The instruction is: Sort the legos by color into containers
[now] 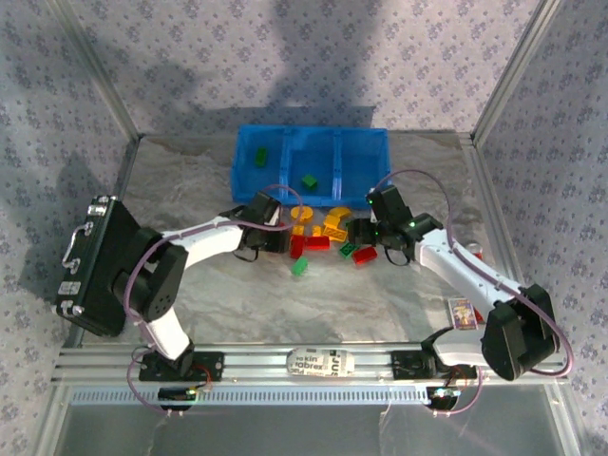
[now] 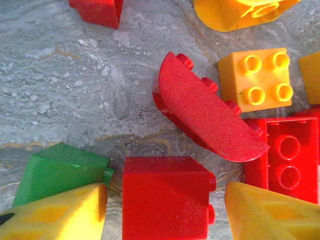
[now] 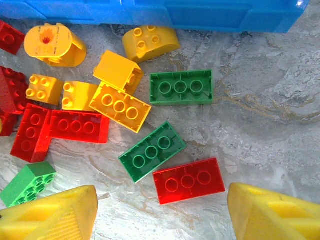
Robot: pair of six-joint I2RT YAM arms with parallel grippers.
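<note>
The legos lie in a loose heap (image 1: pixel 323 233) on the table just in front of the blue tray (image 1: pixel 311 130), whose compartments are the containers. A green lego (image 1: pixel 259 155) lies in the left compartment and another (image 1: pixel 310 180) in the middle one. My left gripper (image 2: pixel 165 200) is low over the heap's left side. Its yellow fingers (image 2: pixel 65 215) stand either side of a red brick (image 2: pixel 167 197), with a gap on each side, so it is open. My right gripper (image 3: pixel 162 200) is open over bare table, and an upturned red brick (image 3: pixel 189 181) lies just ahead of its fingers (image 3: pixel 270 212).
A curved red piece (image 2: pixel 207 117), a yellow square brick (image 2: pixel 255 77) and a green brick (image 2: pixel 57 170) crowd the left gripper. Two upturned green bricks (image 3: pixel 152 151) (image 3: pixel 181 86) lie near the right one. A black case (image 1: pixel 95 266) stands at the table's left edge.
</note>
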